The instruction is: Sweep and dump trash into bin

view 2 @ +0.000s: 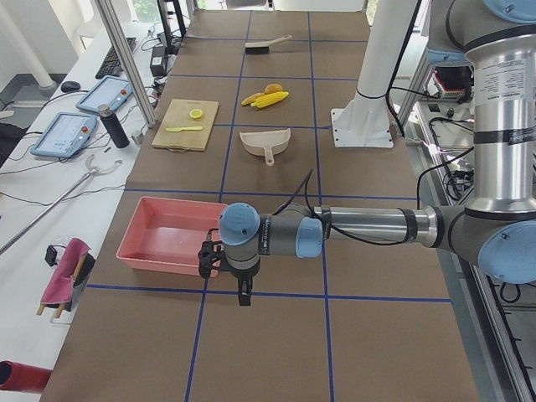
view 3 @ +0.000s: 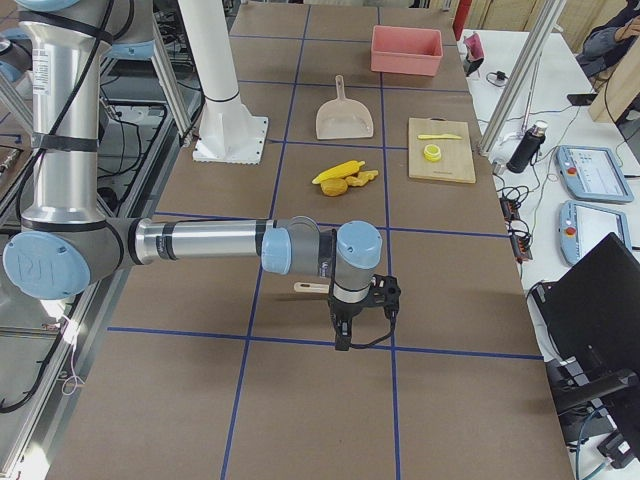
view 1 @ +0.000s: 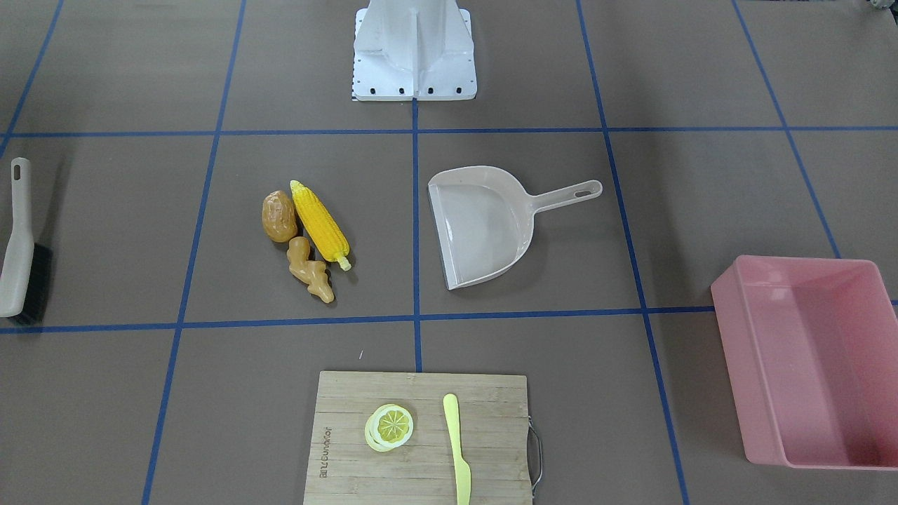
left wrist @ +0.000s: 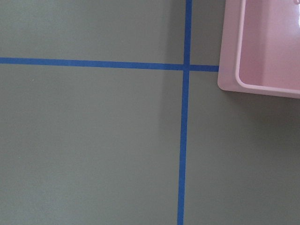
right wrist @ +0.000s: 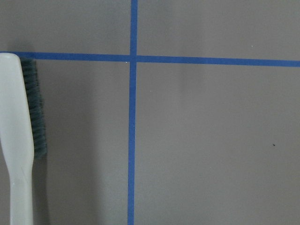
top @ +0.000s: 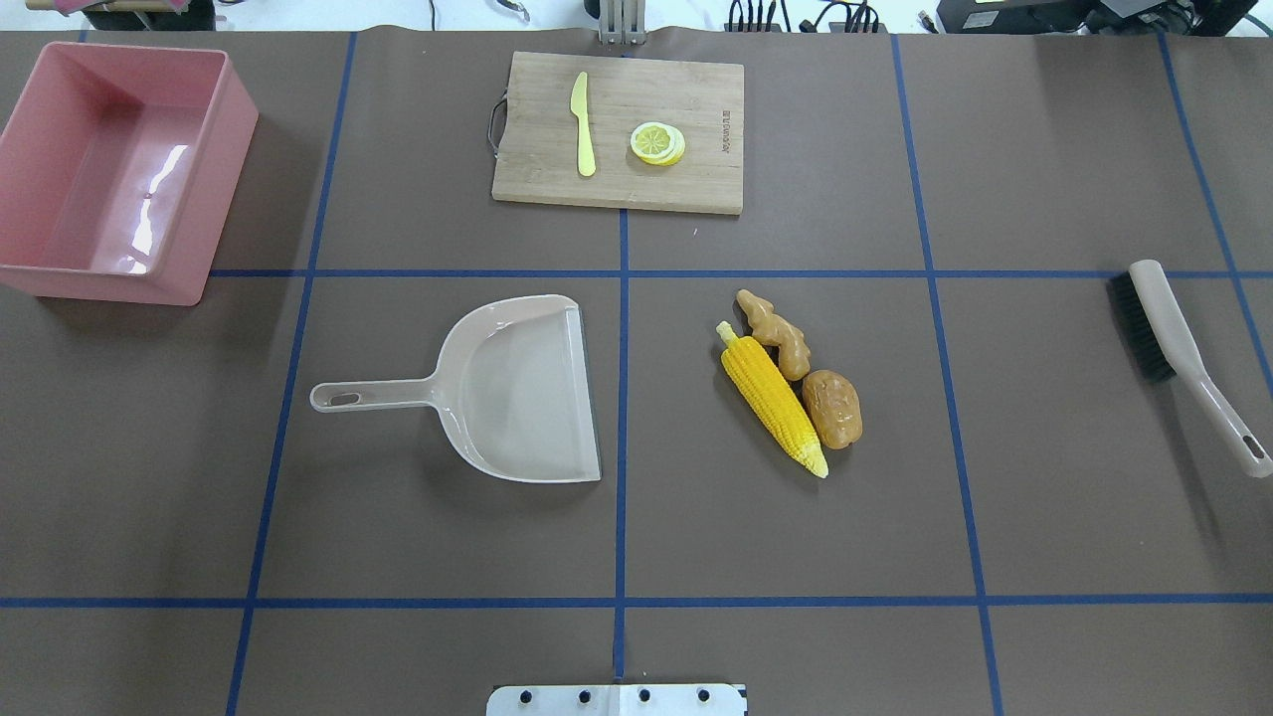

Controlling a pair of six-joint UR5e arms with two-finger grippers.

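Pink bin empty — no trash swept yet

Trash location: the corn cob (top: 773, 398), potato (top: 833, 409) and ginger root (top: 778, 334) lie in one touching cluster on the worktop (top: 1044, 497), on the robot's right of the centre tape line. The dustpan (top: 517, 388) lies flat just across that line. Its open lip faces the cluster and its handle points toward the bin (top: 99, 283) side — a layout that, by judgement, assigns the pan to the left arm and the sweep to the right. The bin stands at the far left corner, well apart from the trash, with nothing inside.

Tool access: the brush (top: 1183, 358) lies at the right edge. The right claw (view 3: 343, 342) hangs above the worktop just beside it; the right wrist view shows the brush at its left margin. The left claw (view 2: 244, 298) hangs near a bin corner. Both claws are open.

Exclusions: the lemon slice (top: 657, 143) and knife (top: 583, 124) rest on the cutting board (top: 696, 179), apart from the sweep path.
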